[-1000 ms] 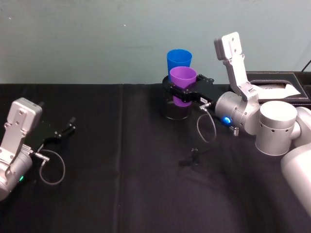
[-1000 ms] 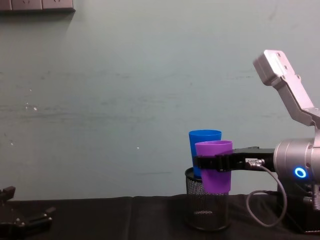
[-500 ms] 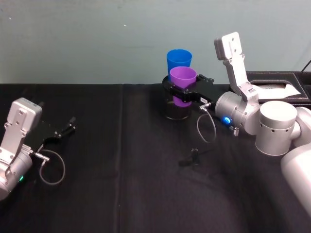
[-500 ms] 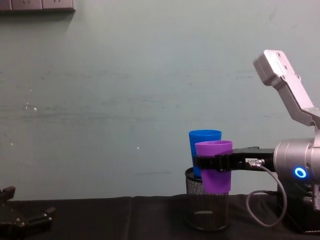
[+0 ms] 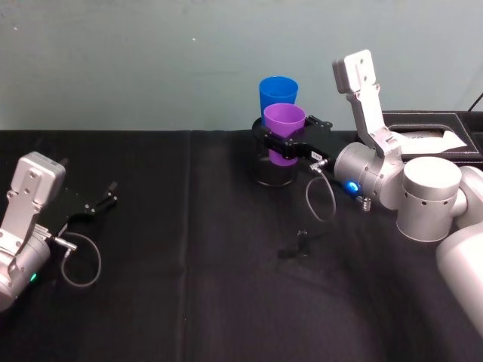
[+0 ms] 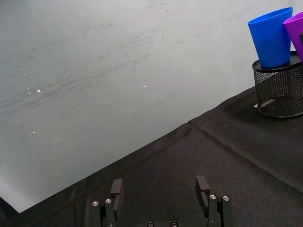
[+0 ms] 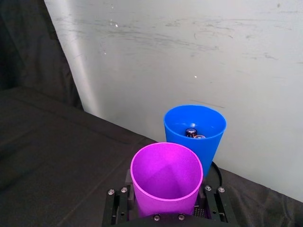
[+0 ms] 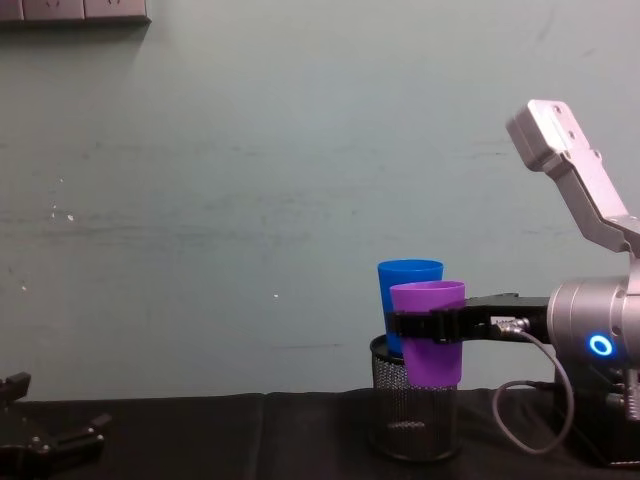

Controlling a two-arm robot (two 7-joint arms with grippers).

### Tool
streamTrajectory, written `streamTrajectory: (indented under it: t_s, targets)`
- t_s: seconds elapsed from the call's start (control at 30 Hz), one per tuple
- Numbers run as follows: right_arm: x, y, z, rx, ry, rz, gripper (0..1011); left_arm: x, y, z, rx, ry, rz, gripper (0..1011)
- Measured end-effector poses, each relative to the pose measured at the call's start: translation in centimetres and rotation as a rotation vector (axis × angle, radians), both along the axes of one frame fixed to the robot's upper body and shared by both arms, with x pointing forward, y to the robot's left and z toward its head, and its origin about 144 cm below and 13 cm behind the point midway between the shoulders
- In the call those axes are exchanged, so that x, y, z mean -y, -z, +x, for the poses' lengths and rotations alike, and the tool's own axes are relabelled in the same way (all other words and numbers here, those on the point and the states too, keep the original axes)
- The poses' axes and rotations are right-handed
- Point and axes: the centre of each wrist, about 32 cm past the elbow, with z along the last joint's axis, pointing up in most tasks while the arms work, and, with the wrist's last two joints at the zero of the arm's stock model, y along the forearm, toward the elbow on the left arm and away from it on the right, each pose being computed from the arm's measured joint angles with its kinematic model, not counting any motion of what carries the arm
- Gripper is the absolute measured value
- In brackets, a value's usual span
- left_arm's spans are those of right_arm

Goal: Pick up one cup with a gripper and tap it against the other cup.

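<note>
One-armed job: judged purple cup (image 8: 432,360) light, smooth, easily squashed; saw right gripper (image 8: 398,325) pinching it below the rim; left gripper (image 6: 159,187) parked, spread.

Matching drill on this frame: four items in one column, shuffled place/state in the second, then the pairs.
Column 1
1. purple cup
2. blue cup
3. mesh holder
4. left gripper

Column 2
A. standing on the black table
B. open, at the table's left side
C. clamped in the right gripper, clear of the table
D. sitting on the mesh holder

Pairs: 1-C, 2-D, 3-A, 4-B
</note>
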Motion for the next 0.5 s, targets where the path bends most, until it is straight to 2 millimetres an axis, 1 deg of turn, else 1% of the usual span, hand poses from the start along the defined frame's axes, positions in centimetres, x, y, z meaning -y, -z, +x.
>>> streamTrajectory:
  t_s: [0.5]
  targets:
    - [0.0, 0.0, 0.0, 0.0, 0.0, 0.0, 719, 0.0, 0.0, 0.0, 0.0, 0.0, 0.0, 1000]
